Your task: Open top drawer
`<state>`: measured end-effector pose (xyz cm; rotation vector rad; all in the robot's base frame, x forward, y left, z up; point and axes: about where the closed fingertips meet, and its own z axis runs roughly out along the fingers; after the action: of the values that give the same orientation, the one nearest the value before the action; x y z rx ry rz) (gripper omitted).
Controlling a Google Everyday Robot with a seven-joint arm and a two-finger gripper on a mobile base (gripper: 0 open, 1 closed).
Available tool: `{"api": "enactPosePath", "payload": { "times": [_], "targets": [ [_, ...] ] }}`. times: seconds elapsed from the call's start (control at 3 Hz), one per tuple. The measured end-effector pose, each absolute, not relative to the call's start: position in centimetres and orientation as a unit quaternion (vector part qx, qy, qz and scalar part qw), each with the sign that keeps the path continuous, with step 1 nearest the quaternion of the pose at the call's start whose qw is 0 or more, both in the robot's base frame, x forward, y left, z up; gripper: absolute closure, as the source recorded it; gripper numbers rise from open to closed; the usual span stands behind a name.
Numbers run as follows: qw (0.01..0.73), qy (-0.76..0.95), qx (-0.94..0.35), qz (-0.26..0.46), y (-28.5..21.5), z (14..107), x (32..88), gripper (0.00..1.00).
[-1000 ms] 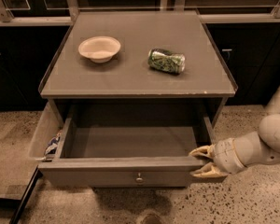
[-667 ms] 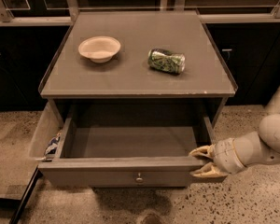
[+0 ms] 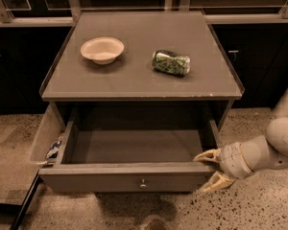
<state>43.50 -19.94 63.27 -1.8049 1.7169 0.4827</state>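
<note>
A: Where is the top drawer (image 3: 101, 180)?

B: It is pulled well out toward the near side from under the grey cabinet top (image 3: 134, 83). The deep box is exposed and its grey floor is visible. The flat front panel faces near, with one small round knob (image 3: 143, 183) at its centre.

A: Gripper position?

B: The gripper (image 3: 210, 169) is at the near right corner of the drawer, reaching in from the right on a pale arm (image 3: 269, 150). The claw is spread wide. The upper fingertip (image 3: 205, 155) lies at the top rim of the front panel's right end. The lower one is down beside the panel's bottom right corner, so the two straddle that end of the panel. I cannot tell whether either pad presses on the panel. The gripper is well apart from the knob.

A: Anything on top?

B: A shallow pale bowl (image 3: 102, 50) sits upright, left of centre. A dented green can (image 3: 171, 63) lies on its side, right of centre. The two are well apart, and both are far from the cabinet's near edge.

A: Anything else to note?

B: A small blue and white item (image 3: 54, 148) is wedged just outside the drawer's left wall. I cannot tell what it is. The floor (image 3: 259, 205) is speckled, and dark cupboards stand behind the cabinet.
</note>
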Motion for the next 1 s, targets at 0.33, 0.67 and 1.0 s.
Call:
{"api": "enactPosePath", "payload": {
  "times": [0.33,0.67,1.0],
  "targets": [
    [0.298,0.646,-0.679,0.182,-19.94,63.27,43.50,0.00],
    [0.298,0.646,-0.679,0.182,-19.93,63.27,43.50,0.00],
    [0.297,0.640,-0.685,0.177,-19.56,64.10,43.66,0.00]
  ]
}}
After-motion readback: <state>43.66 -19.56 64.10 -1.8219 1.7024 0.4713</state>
